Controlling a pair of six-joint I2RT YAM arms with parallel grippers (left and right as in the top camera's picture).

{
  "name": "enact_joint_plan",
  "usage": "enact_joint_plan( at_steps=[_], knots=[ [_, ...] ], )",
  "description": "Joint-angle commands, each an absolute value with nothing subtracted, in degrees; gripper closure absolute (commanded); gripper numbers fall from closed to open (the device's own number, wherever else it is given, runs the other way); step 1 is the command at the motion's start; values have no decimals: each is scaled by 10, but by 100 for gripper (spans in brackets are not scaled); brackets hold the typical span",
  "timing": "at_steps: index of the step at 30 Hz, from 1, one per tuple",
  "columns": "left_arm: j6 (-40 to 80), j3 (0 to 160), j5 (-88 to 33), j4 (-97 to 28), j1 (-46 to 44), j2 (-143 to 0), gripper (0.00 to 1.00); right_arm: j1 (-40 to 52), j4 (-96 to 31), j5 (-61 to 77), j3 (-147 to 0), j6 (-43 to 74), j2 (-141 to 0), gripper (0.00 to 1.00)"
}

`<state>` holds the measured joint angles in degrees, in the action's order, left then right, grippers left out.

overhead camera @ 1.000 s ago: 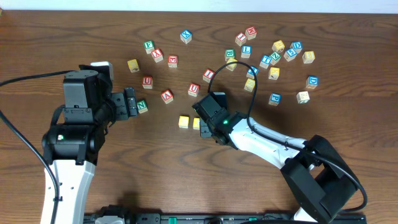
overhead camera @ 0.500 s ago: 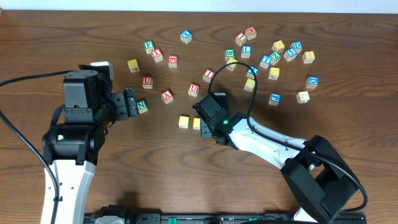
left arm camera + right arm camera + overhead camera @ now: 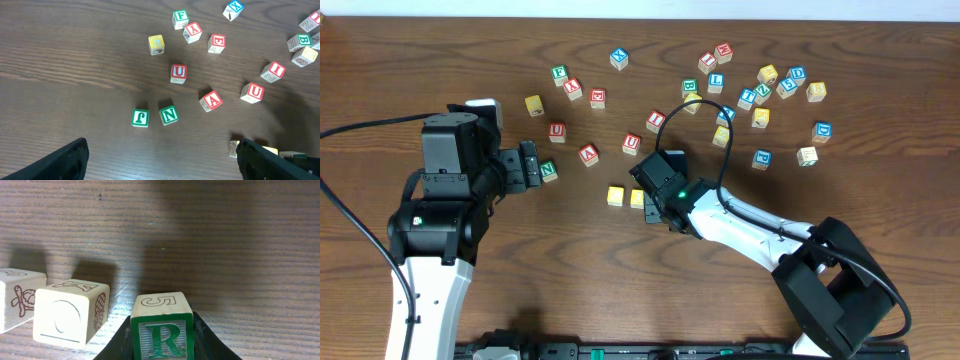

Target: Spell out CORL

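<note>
Two yellow-faced cubes (image 3: 615, 195) (image 3: 636, 198) sit side by side at mid-table. In the right wrist view they are the pale cube with an outlined O (image 3: 65, 315) and, at the left edge, one with a turtle drawing (image 3: 17, 305). The green R cube (image 3: 162, 330) stands just right of the O cube, low over or on the wood, upright between the fingers of my right gripper (image 3: 162, 342), which is opening. My right gripper (image 3: 655, 203) hides the R cube from overhead. A blue L cube (image 3: 717, 82) lies in the far right cluster. My left gripper (image 3: 530, 165) is open and holds nothing.
Red-lettered cubes U (image 3: 178, 73), A (image 3: 211, 100) and U (image 3: 252, 92) and green cubes N (image 3: 169, 115) and J (image 3: 140, 118) lie ahead of my left gripper (image 3: 162, 165). Several more cubes crowd the back right (image 3: 760, 90). A black cable (image 3: 665, 115) loops over the right arm.
</note>
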<state>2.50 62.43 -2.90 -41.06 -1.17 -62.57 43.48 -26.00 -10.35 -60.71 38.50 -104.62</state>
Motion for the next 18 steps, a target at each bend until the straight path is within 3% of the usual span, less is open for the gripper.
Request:
enact_joint_plan(
  at_steps=[1,11,18],
  knots=[
    [17,634,-30,-411,-9,-625,8,447,-257,-117,-618,385,-1051,77],
    [17,634,-30,-411,-9,-625,7,447,-246,-116,-618,385,-1052,76],
    [17,634,-30,-411,-9,-625,7,447,-240,-109,-619,385,-1062,69]
  ],
)
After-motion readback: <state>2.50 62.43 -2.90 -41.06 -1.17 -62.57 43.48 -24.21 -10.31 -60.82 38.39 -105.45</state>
